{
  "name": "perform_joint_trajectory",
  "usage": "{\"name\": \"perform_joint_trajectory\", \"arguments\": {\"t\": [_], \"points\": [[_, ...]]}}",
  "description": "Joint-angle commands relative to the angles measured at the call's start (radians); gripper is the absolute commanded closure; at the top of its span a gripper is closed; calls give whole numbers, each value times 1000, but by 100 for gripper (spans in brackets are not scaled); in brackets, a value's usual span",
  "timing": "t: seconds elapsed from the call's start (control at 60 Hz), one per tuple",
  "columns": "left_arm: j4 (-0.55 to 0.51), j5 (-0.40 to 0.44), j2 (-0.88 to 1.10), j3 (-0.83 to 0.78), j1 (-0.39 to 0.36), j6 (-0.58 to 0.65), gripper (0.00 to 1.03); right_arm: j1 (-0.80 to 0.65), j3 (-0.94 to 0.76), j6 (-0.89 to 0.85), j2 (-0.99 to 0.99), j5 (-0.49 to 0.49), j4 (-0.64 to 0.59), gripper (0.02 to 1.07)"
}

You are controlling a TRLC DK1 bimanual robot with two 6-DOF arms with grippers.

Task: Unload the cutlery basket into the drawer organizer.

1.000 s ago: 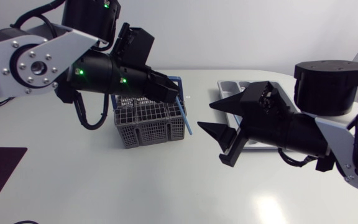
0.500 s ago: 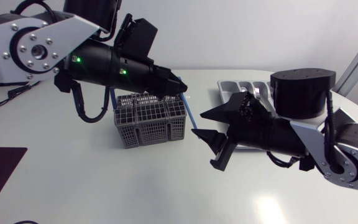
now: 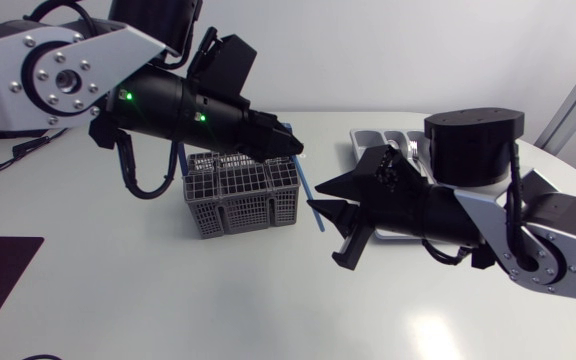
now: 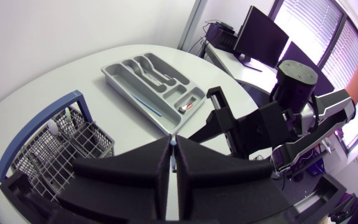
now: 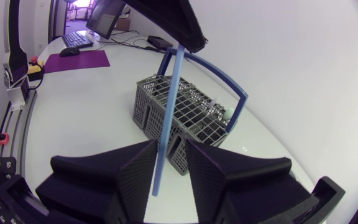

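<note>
Since the earlier frames the right hand (image 3: pixel 316 198) has slid in from the right side of the bench (image 3: pixel 168 300) toward the basket (image 3: pixel 238 195). The left hand (image 3: pixel 293 148) has drawn up and a little toward it. The two hands now meet just beside the basket's right side.

The left hand is clamped on the top end of a thin blue stick (image 3: pixel 302 178). In its own wrist view the fingers are pressed together, with only the stick's tip (image 4: pixel 174 142) showing between them. The stick hangs down, slanting, clear of the basket, and its lower part runs between the fingers of the right hand (image 5: pixel 168 146). Those fingers stand apart. One may be brushing the stick (image 5: pixel 171 106), but they do not pinch it from both sides.

The basket (image 5: pixel 185 112) stands toward the far edge, near the middle of the bench, with at least one more item in it. The cutlery tray (image 3: pixel 368 137) lies toward the far right edge, behind the right arm, and already has a few pieces in its compartments.

The step in hand looks like a pass of the stick from left to right. Next the right hand should close squarely on the stick, and only then should the left let go. After that the stick can go to the tray's long compartment (image 4: pixel 143 102). If the left releases early, the stick would likely drop onto the bench.
</note>
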Motion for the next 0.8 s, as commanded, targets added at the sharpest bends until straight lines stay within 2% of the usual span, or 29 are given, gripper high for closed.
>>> {"name": "perform_joint_trajectory", "arguments": {"t": [0.0, 0.083, 0.15, 0.283, 0.317, 0.333, 0.4, 0.433, 0.533, 0.583, 0.65, 0.783], "points": [[-12, 17, 11, 36, -9, -23, 100, 11, 29, -6, 26, -5, 6, 84], [-20, 23, 11, 42, -7, -27, 100, 11, 32, -4, 29, -11, 3, 91], [-21, 23, 9, 44, -9, -29, 100, 11, 32, -3, 30, -11, -1, 102], [-21, 23, 9, 53, -4, -36, 99, 11, 32, 0, 26, -12, -27, 102], [-21, 23, 9, 58, -1, -36, 96, 11, 30, -1, 23, -12, -30, 102], [-21, 23, 9, 61, 0, -38, 91, 11, 29, -1, 21, -12, -32, 102], [-23, 23, 6, 72, 7, -44, 61, 11, 21, -1, 15, -12, -43, 102], [-25, 21, 3, 79, 13, -46, 49, 8, 18, -1, 9, -22, -53, 102], [-28, 21, -8, 102, 36, -56, 21, -24, 5, -6, -16, -60, -83, 102], [-28, 21, -17, 108, 53, -62, 13, -41, -1, -14, -31, -63, -95, 102], [-26, 20, -29, 119, 86, -70, 7, -76, -5, -21, -46, -78, -118, 102], [-26, 15, -55, 131, 166, -72, 7, -187, 4, -29, -65, -114, -156, 102]]}}
